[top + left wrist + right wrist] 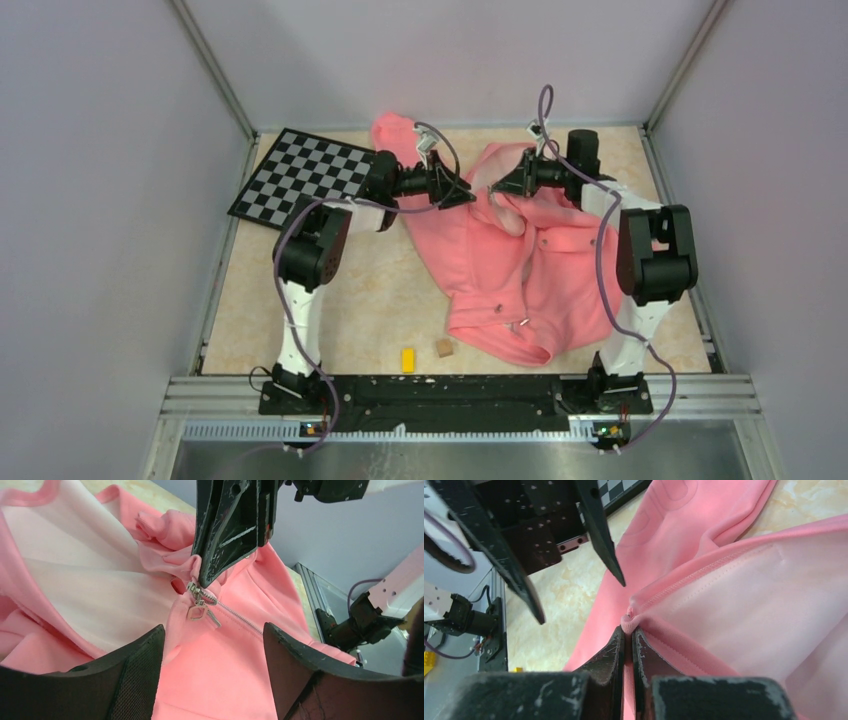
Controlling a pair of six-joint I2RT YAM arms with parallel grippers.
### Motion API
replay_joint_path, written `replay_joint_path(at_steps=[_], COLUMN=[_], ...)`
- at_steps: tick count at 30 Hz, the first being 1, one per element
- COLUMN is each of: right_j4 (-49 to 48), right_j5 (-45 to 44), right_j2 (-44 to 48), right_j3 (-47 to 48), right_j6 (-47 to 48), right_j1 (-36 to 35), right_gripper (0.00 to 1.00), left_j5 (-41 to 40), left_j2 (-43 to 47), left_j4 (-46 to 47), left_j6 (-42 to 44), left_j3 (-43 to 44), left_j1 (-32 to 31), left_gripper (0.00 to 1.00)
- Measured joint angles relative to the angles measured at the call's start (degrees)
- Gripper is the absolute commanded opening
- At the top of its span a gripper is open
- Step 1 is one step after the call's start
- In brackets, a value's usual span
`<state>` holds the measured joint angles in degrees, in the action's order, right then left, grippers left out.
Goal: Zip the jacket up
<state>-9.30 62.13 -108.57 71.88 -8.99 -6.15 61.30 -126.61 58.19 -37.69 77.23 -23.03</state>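
Left wrist view shows you the left fingers [132, 680] wide apart and holding nothing, near the small metal pull [200, 612]. The jacket [520, 260] lies spread on the table [370, 310]. It is soft and light and bunches easily, so take the pull, not the fleece. Your right fingers [611, 652] are closed on the fabric edge beside the zipper, probably the collar.

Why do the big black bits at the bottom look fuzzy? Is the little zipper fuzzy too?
Left wrist view: the left hand is right by the lens, so its fingers look a bit soft, but the zipper pull is sharp. Right wrist view: the right hand blurs lowest down, and the jacket looks washed out inside. Top view: even light, faint shadows.
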Motion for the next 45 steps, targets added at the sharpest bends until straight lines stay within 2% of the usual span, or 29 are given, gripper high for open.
replay_joint_path(at_steps=[2,3,4,7,12,14,18,24,28,34,39,45], right_j4=[-0.79,-1.16,-1.60,-2.73,-4.70,-4.96,-5.81,-6.14,-6.14,-6.14,-6.16,-6.64], right_j5=[-0.35,-0.55,-0.68,-0.87,-1.25,-1.53,-1.86,-2.14,-2.14,-2.10,-2.08,-2.05], right_j2=[0.11,0.13,0.15,0.20,0.22,0.22,0.35,0.72,0.76,0.94,0.94,0.94], right_j3=[-0.28,-0.28,-0.31,-0.33,-0.66,-0.79,-1.01,-1.01,-1.01,-1.01,-1.01,-1.01], right_j6=[-0.55,-0.72,-1.01,-2.03,-3.69,-4.20,-5.44,-6.40,-6.67,-6.69,-6.71,-7.34], right_j1=[0.00,0.00,0.00,0.04,0.42,0.48,0.57,0.70,0.70,0.70,0.70,0.76], right_gripper=[0.00,0.00,0.00,0.00,0.00,0.00,0.00,0.00,0.00,0.00,0.00,0.00], left_j5=[-1.88,-2.99,-4.15,-7.63,-15.50,-18.38,-22.82,-25.94,-26.49,-27.12,-27.30,-27.71], left_j2=[2.67,4.15,5.53,9.35,16.04,18.56,22.12,20.72,16.33,10.03,7.93,6.12], left_j4=[-1.81,-2.99,-4.31,-8.85,-17.66,-19.54,-19.74,-15.56,-11.74,-11.02,-9.55,-9.46], left_j6=[1.20,1.81,2.34,4.31,6.64,6.75,6.34,3.58,1.73,0.31,0.09,0.07], left_j3=[-1.70,-2.71,-3.63,-6.08,-10.67,-12.79,-16.90,-17.77,-16.22,-11.21,-8.39,-5.03], left_j1=[-0.02,-0.04,-0.04,-0.04,-0.07,-0.33,-1.79,-6.75,-8.13,-8.15,-8.31,-8.61], left_gripper=[0.79,0.93,0.98,0.99,0.89,0.81,0.71,0.57,0.56,0.54,0.60,0.59])
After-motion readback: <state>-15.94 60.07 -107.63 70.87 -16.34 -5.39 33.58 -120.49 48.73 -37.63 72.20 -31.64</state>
